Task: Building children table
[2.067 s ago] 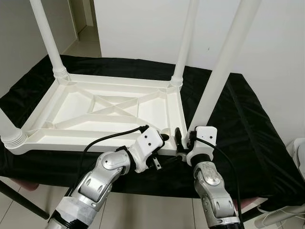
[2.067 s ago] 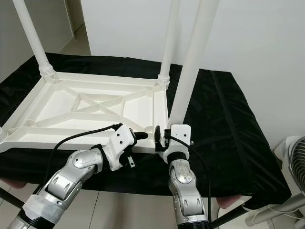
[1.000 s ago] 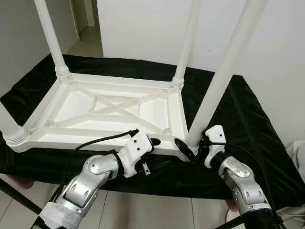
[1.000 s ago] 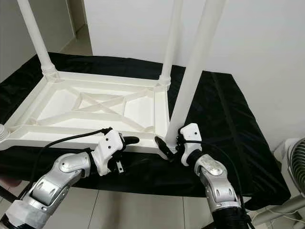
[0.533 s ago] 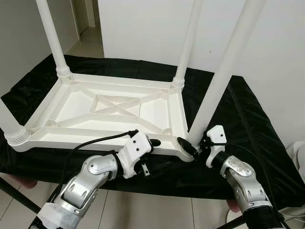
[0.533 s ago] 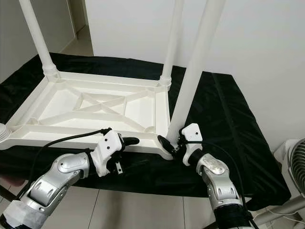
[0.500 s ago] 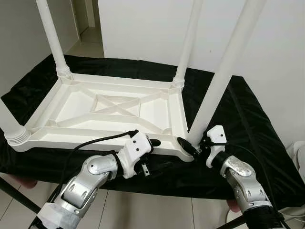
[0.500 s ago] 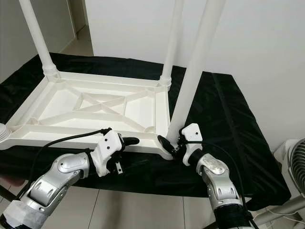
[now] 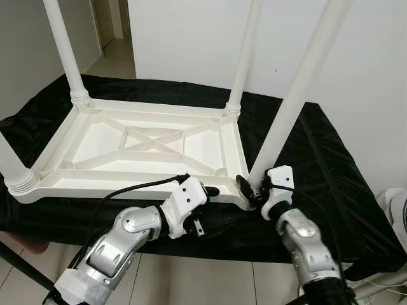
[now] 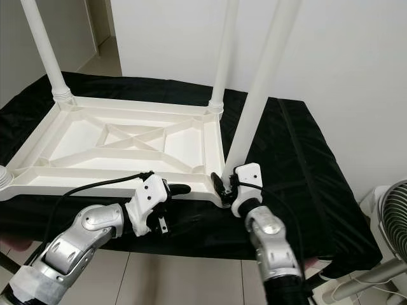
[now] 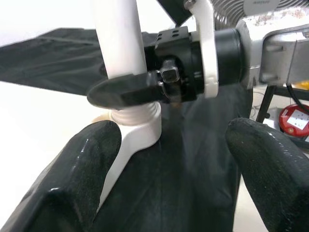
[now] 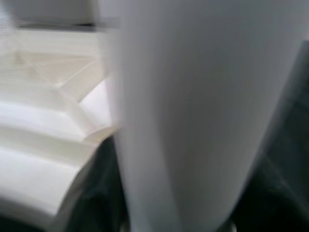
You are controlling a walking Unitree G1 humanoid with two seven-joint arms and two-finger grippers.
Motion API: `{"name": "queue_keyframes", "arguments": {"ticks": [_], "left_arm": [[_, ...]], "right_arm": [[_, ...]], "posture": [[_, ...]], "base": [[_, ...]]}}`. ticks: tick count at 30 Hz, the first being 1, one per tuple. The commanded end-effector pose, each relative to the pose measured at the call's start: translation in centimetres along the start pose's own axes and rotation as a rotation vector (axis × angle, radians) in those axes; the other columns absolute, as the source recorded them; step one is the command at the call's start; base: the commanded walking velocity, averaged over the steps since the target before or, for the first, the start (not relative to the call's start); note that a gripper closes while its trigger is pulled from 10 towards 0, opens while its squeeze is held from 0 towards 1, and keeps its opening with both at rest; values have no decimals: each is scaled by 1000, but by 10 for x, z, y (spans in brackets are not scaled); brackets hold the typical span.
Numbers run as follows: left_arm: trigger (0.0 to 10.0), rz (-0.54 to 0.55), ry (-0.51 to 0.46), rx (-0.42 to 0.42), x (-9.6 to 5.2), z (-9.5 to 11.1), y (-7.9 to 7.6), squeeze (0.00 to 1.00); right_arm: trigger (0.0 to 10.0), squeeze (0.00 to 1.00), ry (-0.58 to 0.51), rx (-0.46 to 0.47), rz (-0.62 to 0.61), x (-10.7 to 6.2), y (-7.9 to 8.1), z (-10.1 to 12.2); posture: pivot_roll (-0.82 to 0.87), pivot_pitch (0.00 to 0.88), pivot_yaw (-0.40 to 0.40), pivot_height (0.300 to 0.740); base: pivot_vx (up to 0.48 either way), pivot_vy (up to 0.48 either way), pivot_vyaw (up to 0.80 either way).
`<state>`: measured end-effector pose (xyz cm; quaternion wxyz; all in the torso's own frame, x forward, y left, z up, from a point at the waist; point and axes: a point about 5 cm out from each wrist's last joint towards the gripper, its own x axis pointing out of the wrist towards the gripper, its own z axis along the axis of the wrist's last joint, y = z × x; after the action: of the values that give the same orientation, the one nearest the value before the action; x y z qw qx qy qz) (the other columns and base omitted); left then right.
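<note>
I can read no text, label, brand or number on anything here. A red device [image 11: 293, 120] beyond the left gripper in the left wrist view carries a white patch, but it is too small and blurred for me to read.

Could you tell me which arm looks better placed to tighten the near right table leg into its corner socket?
Right, probably. The right gripper is already at the base of the near right leg, fingers around it, while the left gripper sits open by the tabletop's front edge.
</note>
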<state>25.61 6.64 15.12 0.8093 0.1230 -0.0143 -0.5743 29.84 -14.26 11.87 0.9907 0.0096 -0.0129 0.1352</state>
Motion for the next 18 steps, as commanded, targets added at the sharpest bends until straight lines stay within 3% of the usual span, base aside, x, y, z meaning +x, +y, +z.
{"name": "queue_keyframes", "arguments": {"ticks": [1, 7, 9, 18], "left_arm": [[10000, -42, 8, -5, 0, -1, -1, 0], [10000, -36, 8, 1, 0, 0, 1, 0], [10000, -34, 7, 0, 0, 0, 2, 0], [10000, -41, 9, 7, 1, 0, 4, 0]], "right_arm": [[10000, 0, 86, 52, -87, -5, -2, -14], [10000, 0, 76, 111, -347, -11, 17, -12], [10000, 0, 70, 132, -324, -9, 32, -8], [10000, 0, 42, 104, -333, -15, 20, -2]], "posture": [[-81, 0, -66, 740], [-81, 0, -63, 740], [-81, 0, -63, 740], [-92, 0, -58, 740]], "base": [[0, 0, 0], [0, 0, 0], [0, 0, 0], [0, 0, 0]]}}
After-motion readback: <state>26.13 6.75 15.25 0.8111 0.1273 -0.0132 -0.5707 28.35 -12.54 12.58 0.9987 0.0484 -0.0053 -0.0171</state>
